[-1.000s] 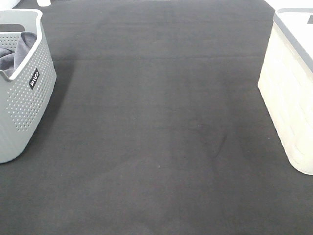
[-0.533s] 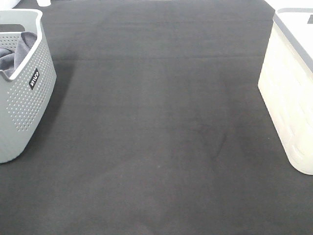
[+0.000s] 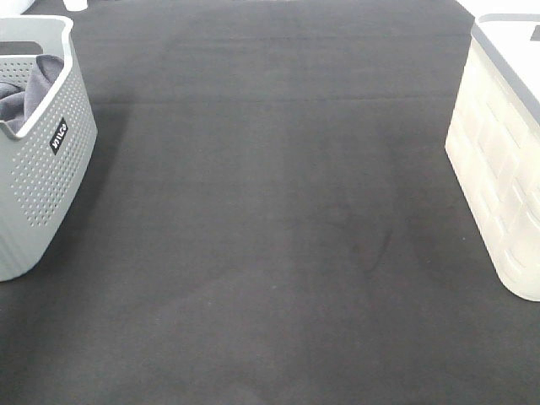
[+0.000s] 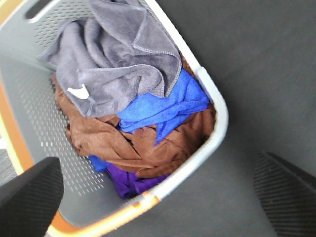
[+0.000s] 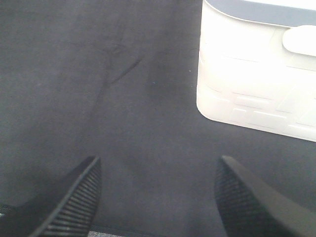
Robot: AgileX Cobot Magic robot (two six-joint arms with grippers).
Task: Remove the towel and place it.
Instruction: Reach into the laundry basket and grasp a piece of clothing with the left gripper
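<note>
The grey-blue towel (image 4: 118, 59) with a small white tag lies crumpled on top of other cloths inside the grey perforated basket (image 4: 217, 113). In the exterior high view the basket (image 3: 42, 177) stands at the far left and a fold of the towel (image 3: 29, 89) shows over its rim. My left gripper (image 4: 158, 197) hangs open above the basket, its fingers (image 4: 29, 197) apart and empty. My right gripper (image 5: 158, 197) is open and empty over the black mat, near the white bin. Neither gripper shows in the exterior high view.
A white bin (image 3: 506, 160) with a grey lid stands at the far right; it also shows in the right wrist view (image 5: 256, 69). Blue (image 4: 158, 106), brown (image 4: 113, 143) and purple (image 4: 128, 180) cloths lie under the towel. A black mat (image 3: 270, 211) covers the table.
</note>
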